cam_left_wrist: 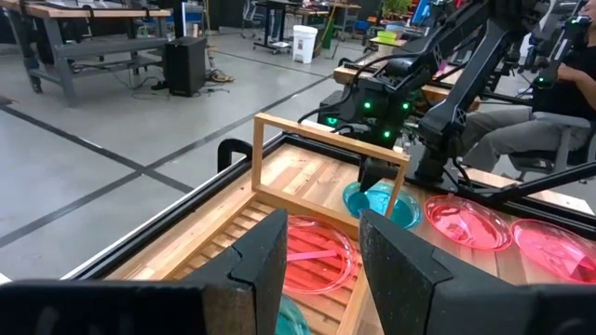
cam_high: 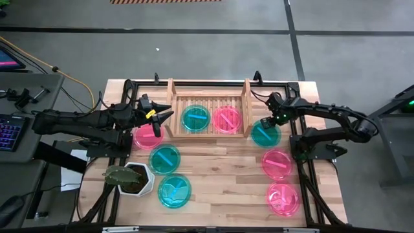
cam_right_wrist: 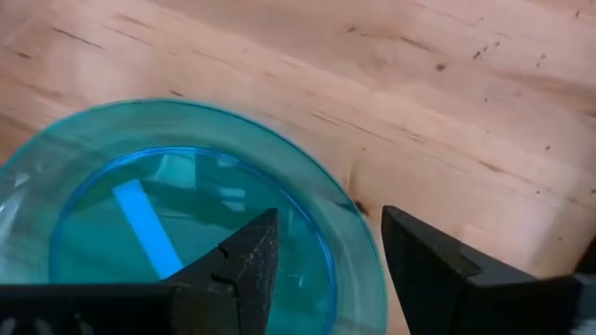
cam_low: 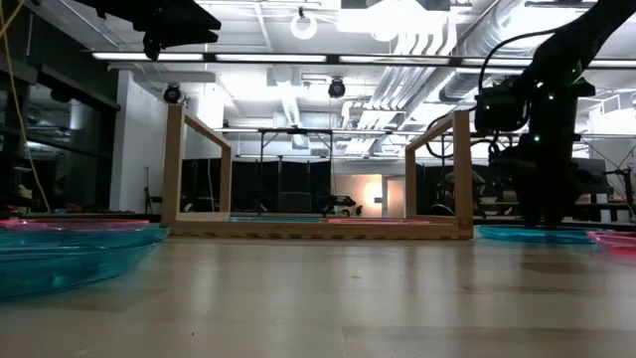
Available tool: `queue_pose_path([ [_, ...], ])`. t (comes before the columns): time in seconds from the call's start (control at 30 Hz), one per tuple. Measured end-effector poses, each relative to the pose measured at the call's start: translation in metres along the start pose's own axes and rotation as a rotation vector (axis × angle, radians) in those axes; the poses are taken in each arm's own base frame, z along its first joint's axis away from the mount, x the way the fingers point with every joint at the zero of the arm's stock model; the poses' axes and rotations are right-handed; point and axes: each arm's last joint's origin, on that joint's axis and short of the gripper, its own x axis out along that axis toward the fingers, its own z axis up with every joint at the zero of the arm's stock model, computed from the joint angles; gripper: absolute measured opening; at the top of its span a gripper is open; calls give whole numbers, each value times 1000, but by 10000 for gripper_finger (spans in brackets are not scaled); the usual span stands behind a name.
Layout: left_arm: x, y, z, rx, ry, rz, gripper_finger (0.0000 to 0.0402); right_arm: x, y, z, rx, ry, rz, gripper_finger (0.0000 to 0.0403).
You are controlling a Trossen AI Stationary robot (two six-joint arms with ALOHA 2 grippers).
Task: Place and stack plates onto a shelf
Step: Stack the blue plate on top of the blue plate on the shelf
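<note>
Right hand (cam_high: 273, 120), fingers part open, poised over teal plate (cam_high: 265, 133) at shelf's (cam_high: 208, 116) three o'clock, probably for pickup; left hand (cam_high: 163, 116) part open, empty, waiting at nine.

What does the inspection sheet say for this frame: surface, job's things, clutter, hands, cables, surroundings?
Surface: butcher-block table, bare wood between the plates.
Job's things: wooden shelf at the far edge, holding one teal plate and one pink plate side by side. Six more on the table: teal; pink.
Clutter: white plant pot at the near left.
Hands: left hand open, empty, by the shelf's left end; right hand open over the teal plate's rim by the shelf's right end.
Cables: yellow cable on the floor at left.
Surroundings: keyboard on a side desk; seated person behind.
</note>
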Motion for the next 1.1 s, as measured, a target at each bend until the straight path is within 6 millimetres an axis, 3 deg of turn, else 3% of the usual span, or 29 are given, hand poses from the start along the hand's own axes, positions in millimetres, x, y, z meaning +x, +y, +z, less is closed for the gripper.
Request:
queue_pose_path([
  [0.37,0,0,0,0,1,0,127,10,-2,-6,45,-28,-4,155],
  [0.67,0,0,0,1,1,0,127,10,1,-8,43,-98,-103,12],
  [0.87,0,0,0,15,0,0,127,4,0,-10,34,-123,-99,4],
  [1.1,0,0,0,17,0,0,127,-16,-2,-15,57,-200,-19,0],
])
